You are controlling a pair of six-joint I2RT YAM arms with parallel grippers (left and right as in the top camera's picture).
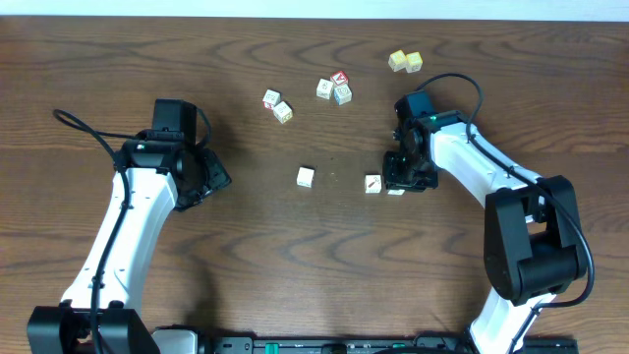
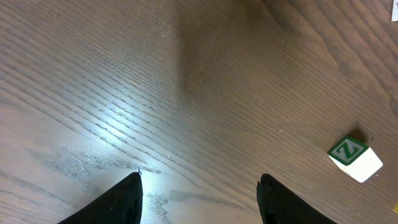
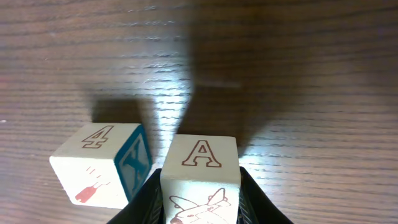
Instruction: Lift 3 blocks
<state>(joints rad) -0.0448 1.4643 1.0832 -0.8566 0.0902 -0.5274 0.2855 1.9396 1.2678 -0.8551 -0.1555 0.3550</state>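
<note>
Between the dark fingers of the right tool point(image 3: 200, 208), low in the right wrist view, sits a whitish wooden cube with a red letter A point(image 3: 200, 163) on top and a red airplane drawing on its near face. The fingers press against both its sides, so the tool is clenched on it, though I cannot tell whether it is clear of the dark brown wood-grain surface point(image 1: 295, 256). Just beside it, to the left in that view and apart by a narrow gap, rests a whitish wooden cube with a red 4 on top point(image 3: 99, 165) and a blue-edged K on the side facing the held one. Seen from overhead, this pair lies right of centre. A third whitish wooden cube with a green Z face point(image 2: 353, 158) stands alone near the middle, between the two arms and apart from both. The left tool point(image 2: 199, 199) is released, its fingers spread wide above the grain.
</note>
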